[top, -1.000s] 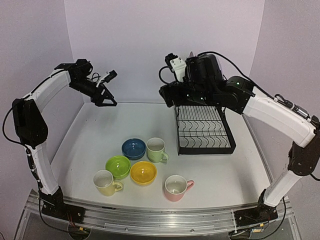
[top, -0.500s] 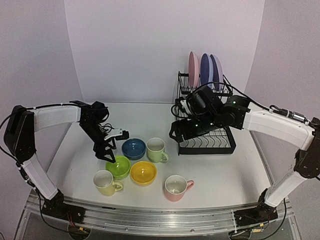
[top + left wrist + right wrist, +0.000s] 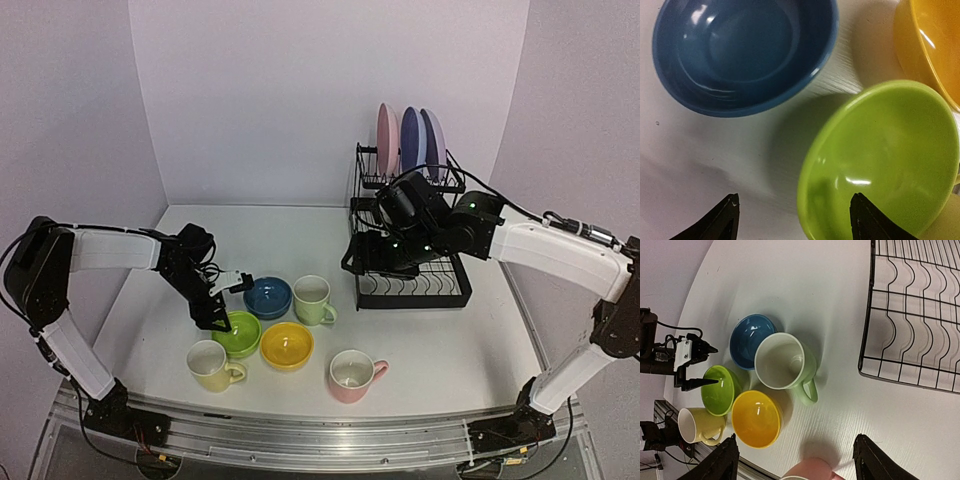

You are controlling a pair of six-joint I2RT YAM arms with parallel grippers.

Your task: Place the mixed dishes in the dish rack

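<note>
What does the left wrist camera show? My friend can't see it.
The left tool is open around the rim of a green bowl, one black fingertip over its inside and the other outside. A dark blue bowl sits higher in the picture on the white table, and a yellow bowl peeks in top right.

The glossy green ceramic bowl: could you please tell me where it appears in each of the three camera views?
Top external: the glossy green ceramic bowl sits lower left of centre.
Left wrist: it fills the lower right.
Right wrist: it lies at the lower left.
Shared landmark: the dark blue ceramic bowl, close beside it in all three views.
</note>
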